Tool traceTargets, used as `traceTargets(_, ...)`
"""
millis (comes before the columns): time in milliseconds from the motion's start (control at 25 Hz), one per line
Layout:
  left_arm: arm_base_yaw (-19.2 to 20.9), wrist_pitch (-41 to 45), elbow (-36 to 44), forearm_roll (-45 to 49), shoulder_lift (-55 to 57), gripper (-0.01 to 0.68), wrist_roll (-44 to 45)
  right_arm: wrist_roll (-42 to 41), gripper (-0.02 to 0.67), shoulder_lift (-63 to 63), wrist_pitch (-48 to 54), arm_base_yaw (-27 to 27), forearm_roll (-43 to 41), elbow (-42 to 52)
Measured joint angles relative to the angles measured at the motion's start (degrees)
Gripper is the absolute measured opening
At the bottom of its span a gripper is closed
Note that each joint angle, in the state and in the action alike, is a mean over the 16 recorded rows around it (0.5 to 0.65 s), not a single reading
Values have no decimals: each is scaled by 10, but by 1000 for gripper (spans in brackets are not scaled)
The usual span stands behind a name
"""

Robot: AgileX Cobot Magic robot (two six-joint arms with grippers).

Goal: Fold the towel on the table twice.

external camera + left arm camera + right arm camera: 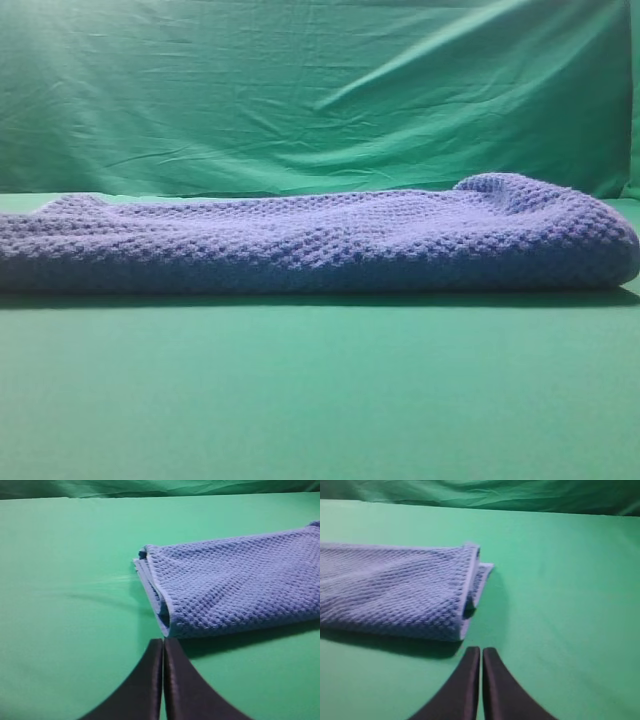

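The table [320, 400] fills the lower part of every view, a flat surface under smooth green cloth, with a wrinkled green drape [320, 90] hanging behind its far edge.

The towel [320, 245] lies on the table as a long, folded, blue-grey bundle with a nubbly waffle weave. In the high view it runs across almost the whole width, nearer the far edge than the near one, with bare green in front of it. Its right end is rounded and humped a little higher than the rest. In the left wrist view the towel [235, 585] shows stacked layers with a thin pale border at its end; the right wrist view shows the other end of the towel [395, 590], also layered, one lower layer sticking out past the top one.

The left gripper [163, 680] has its dark fingers pressed together, holding nothing, just short of the towel's end. The right gripper [481, 685] is likewise closed and empty, near the towel's other end without touching it.
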Motion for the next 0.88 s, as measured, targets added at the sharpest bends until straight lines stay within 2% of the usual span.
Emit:
traceTargets(320,51,1,0,0,0,0,0,0,0,0,0,-67,0,0)
traceTargets(880,64,1,0,0,0,0,0,0,0,0,0,-73,0,0)
